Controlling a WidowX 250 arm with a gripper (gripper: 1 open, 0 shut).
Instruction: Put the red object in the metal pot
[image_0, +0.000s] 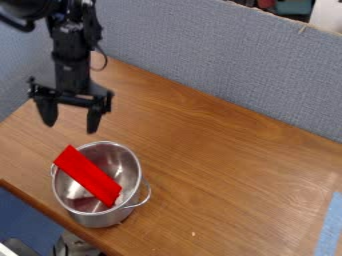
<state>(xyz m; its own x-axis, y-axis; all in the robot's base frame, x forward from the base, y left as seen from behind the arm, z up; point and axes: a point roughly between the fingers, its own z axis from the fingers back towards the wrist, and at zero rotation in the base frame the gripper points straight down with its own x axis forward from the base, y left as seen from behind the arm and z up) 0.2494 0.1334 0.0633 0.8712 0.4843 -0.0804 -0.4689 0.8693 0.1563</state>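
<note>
While the gripper (71, 117) points down, fingers apart, the arm (72, 45) stands upright.

There is one stainless-steel pot (131, 205), one red rectangular block (87, 176) and one wooden table (227, 170). One black robot arm (74, 40) carries one gripper (70, 122) with two fingers (47, 108).

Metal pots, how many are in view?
1: the pot stands near the table's front left edge, with the red block in it.
</note>
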